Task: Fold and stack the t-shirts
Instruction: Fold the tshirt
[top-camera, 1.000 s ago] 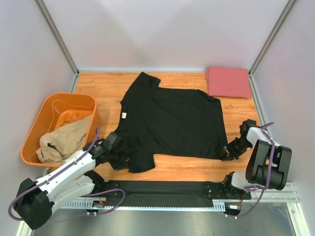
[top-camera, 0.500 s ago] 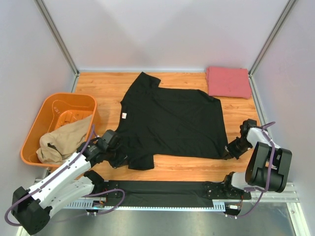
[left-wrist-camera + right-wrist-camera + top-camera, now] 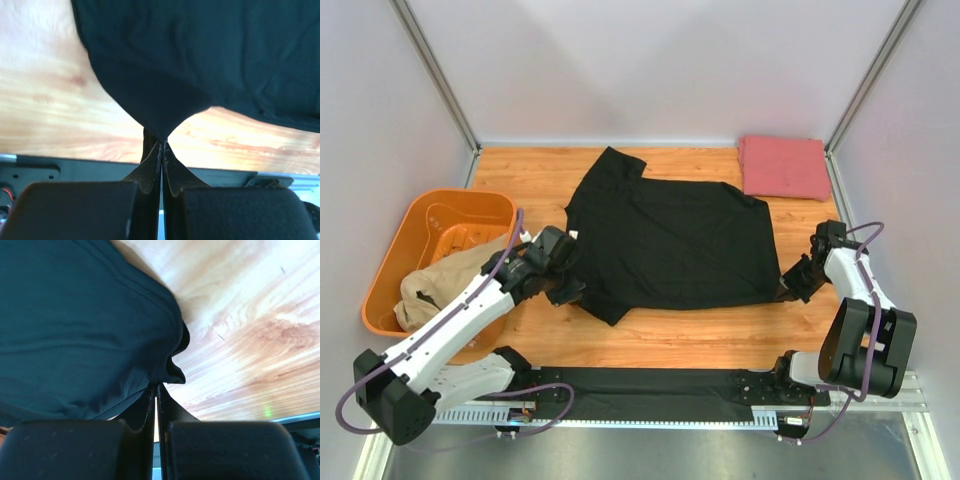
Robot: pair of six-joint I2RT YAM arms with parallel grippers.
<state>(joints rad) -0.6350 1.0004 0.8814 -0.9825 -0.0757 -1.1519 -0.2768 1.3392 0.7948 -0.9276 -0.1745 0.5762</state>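
Three t-shirts: black t-shirt, pinkish-red t-shirt, tan t-shirt.
Black t-shirt: spread over the middle of the counter, collar end toward 9 o'clock.
Left end effector: closed on the black t-shirt's edge at its 8 o'clock side, the cloth drawn to a point between the fingers.
Right end effector: closed on the black t-shirt's hem corner at 4 o'clock.
Pinkish-red t-shirt: folded, at the counter's 1 o'clock corner.
Tan t-shirt: crumpled in the orange tub at 9 o'clock.
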